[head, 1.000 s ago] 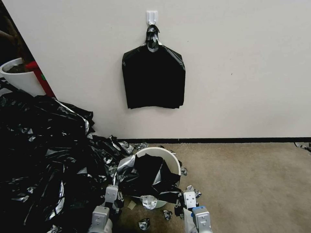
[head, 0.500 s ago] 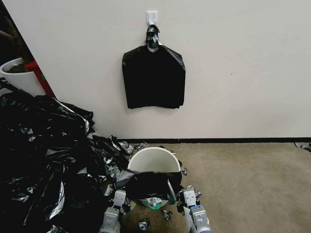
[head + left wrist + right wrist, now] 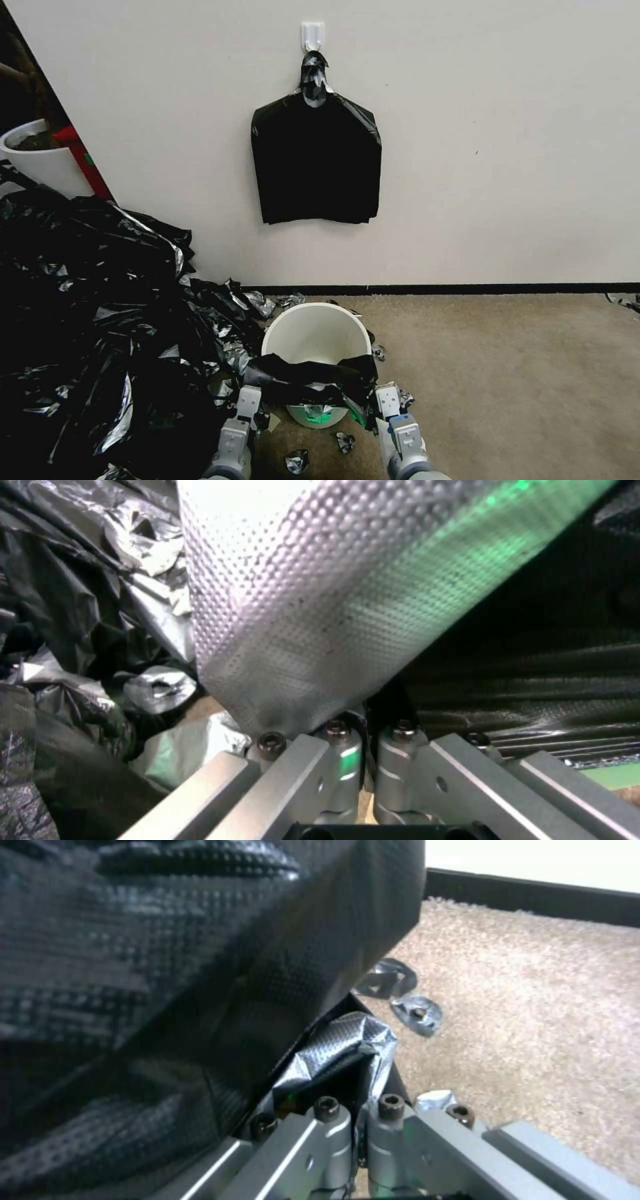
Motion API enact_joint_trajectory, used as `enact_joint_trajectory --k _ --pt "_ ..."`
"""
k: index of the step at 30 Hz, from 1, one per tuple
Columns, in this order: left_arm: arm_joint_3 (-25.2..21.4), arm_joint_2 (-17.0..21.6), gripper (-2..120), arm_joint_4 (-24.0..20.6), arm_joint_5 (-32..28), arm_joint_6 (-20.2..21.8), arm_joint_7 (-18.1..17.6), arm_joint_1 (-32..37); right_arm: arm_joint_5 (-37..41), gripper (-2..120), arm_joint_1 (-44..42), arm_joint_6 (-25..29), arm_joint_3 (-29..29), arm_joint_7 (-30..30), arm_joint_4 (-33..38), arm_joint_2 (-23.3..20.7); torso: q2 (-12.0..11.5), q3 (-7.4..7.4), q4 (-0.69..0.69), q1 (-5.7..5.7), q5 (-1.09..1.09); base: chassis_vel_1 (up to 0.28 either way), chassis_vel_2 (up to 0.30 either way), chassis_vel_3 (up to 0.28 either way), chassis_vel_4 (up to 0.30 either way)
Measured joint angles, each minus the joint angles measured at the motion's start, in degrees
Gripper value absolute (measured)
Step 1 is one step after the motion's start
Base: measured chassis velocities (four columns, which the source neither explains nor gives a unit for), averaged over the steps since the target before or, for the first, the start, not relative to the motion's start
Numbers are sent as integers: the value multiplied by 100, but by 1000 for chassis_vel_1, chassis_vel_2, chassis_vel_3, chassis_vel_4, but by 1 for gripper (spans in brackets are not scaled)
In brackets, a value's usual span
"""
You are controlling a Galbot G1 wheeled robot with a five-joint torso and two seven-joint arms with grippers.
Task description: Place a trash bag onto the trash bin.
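The trash bag (image 3: 313,377) hangs as a band across the near rim of the trash bin (image 3: 316,331), each end pinched between the pressed-together fingers of the left gripper (image 3: 255,408) and the right gripper (image 3: 381,404). Spread the mouth evenly before pulling down; it looks bunched, though folds hide the opening. Half a second ago the film stood higher and flatter.

My two arms end in boxy silver-grey metal blocks, and the right gripper (image 3: 385,399) has a blue band lower on its arm. Up close, my left gripper (image 3: 365,730) is made of flat grey metal bars held by small round black screws. My right one (image 3: 355,1107) has the same grey bars and dark screws.
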Motion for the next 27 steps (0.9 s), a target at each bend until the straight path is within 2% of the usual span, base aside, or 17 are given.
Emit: enact_joint_trajectory --k 6,8,9,12,13,17,18,21,23,26,27 --pt "-94 100 2 -167 -73 80 179 101 217 0 -158 -155 147 -368 310 -169 0 0 0 0 0 0 0 0 0" --pt "-173 191 11 -320 -180 217 240 189 432 9 -292 -294 184 -430 572 -324 0 0 0 0 -1 0 0 0 0" --pt "-173 191 11 -320 -180 217 240 189 432 9 -292 -294 184 -430 572 -324 0 0 0 0 -1 0 0 0 0" --pt "-298 327 28 -614 -309 474 294 340 580 25 -516 -332 172 -358 893 -541 0 0 0 0 0 0 0 0 0" --pt "-298 327 28 -614 -309 474 294 340 580 25 -516 -332 172 -358 893 -541 0 0 0 0 0 0 0 0 0" --pt "-360 448 45 -940 -362 778 300 490 583 40 -723 -332 116 -124 1194 -742 0 0 0 0 1 0 0 0 0" --pt "-360 448 45 -940 -362 778 300 490 583 40 -723 -332 116 -124 1194 -742 0 0 0 0 1 0 0 0 0" --pt "-384 544 60 -1225 -369 1001 297 649 515 56 -979 -324 146 -59 1478 -1035 0 0 0 0 0 0 0 0 0" --pt "-397 570 63 -1315 -369 1033 286 707 444 60 -1102 -309 186 -55 1591 -1177 0 0 0 0 0 0 0 0 0" --pt "-428 640 78 -1518 -369 1082 209 868 253 75 -1383 -226 290 -55 1850 -1414 0 0 0 0 -1 0 0 0 0" --pt "-428 640 78 -1518 -369 1082 209 868 253 75 -1383 -226 290 -55 1850 -1414 0 0 0 0 -1 0 0 0 0"
